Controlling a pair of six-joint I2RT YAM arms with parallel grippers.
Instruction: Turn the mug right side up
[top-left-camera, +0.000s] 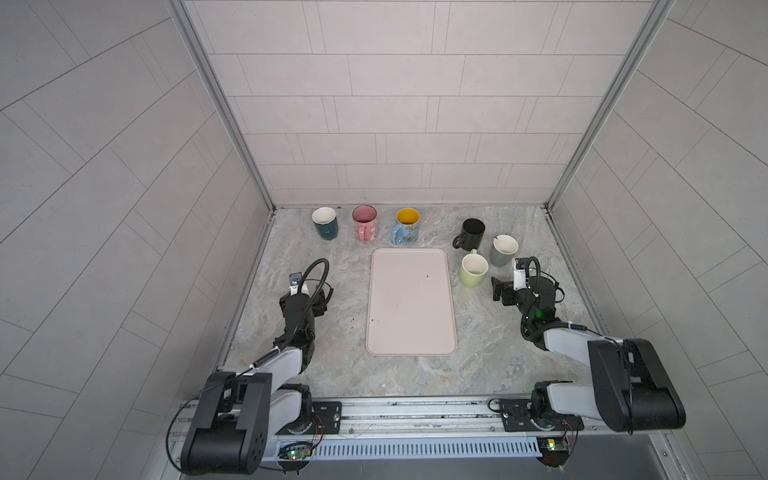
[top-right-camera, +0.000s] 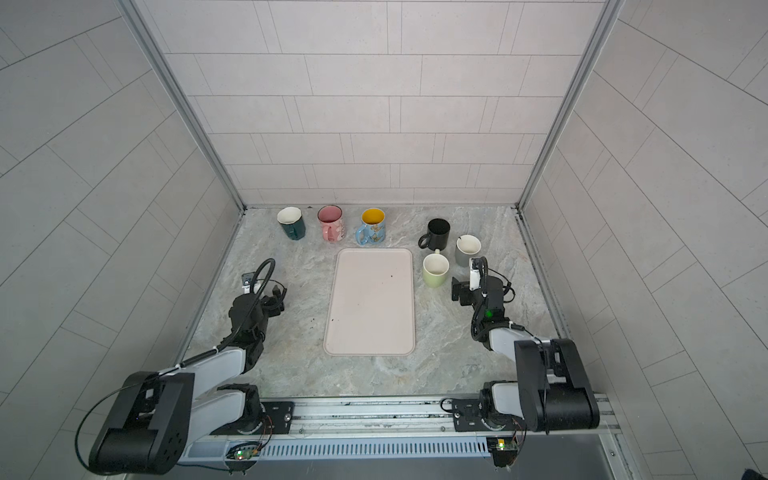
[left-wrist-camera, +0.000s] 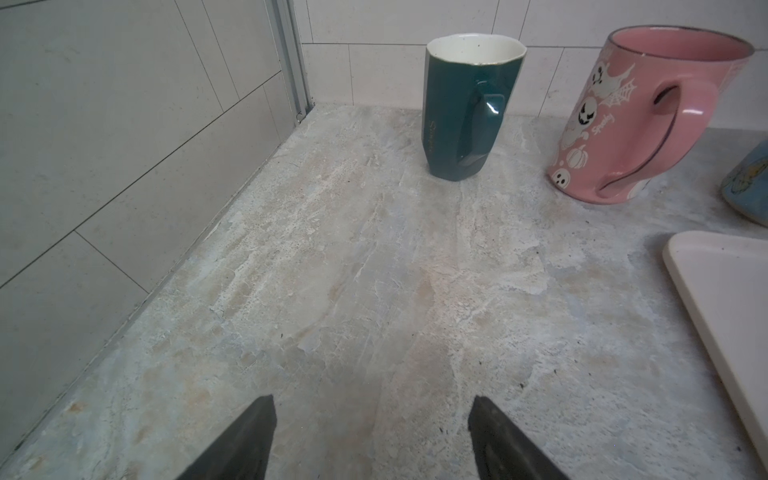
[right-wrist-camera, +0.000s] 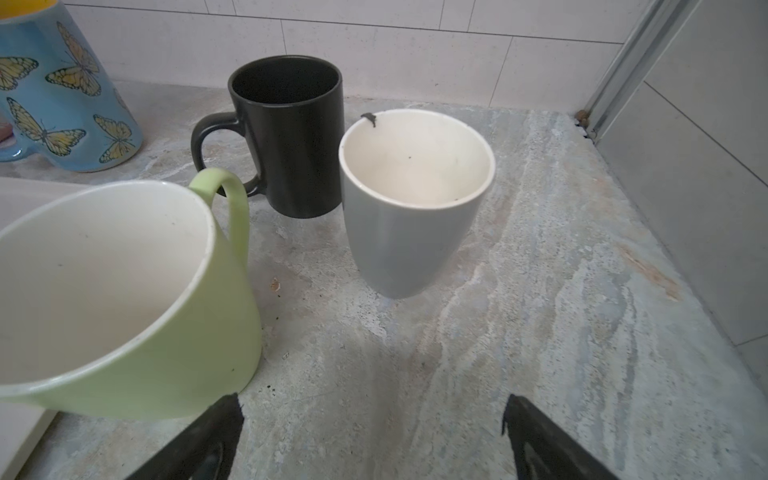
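Several mugs stand on the marble counter, all mouth up. At the back in both top views are a teal mug (top-left-camera: 325, 224) (left-wrist-camera: 469, 108), a pink ghost mug (top-left-camera: 365, 224) (left-wrist-camera: 648, 120) and a blue butterfly mug (top-left-camera: 406, 226) (top-right-camera: 371, 228). To the right stand a black mug (top-left-camera: 473, 232) (right-wrist-camera: 291, 137), a grey mug (top-left-camera: 503, 250) (right-wrist-camera: 411, 203) and a pale green mug (top-left-camera: 473, 271) (right-wrist-camera: 124, 299). My left gripper (top-left-camera: 321, 302) (left-wrist-camera: 372, 415) is open and empty over bare counter, short of the teal mug. My right gripper (top-left-camera: 496, 289) (right-wrist-camera: 372, 415) is open and empty, close beside the green mug.
A pale pink tray (top-left-camera: 411, 303) (top-right-camera: 370, 303) lies in the middle of the counter between the arms. Tiled walls with metal corner posts close in the back and both sides. The arm rail runs along the front edge.
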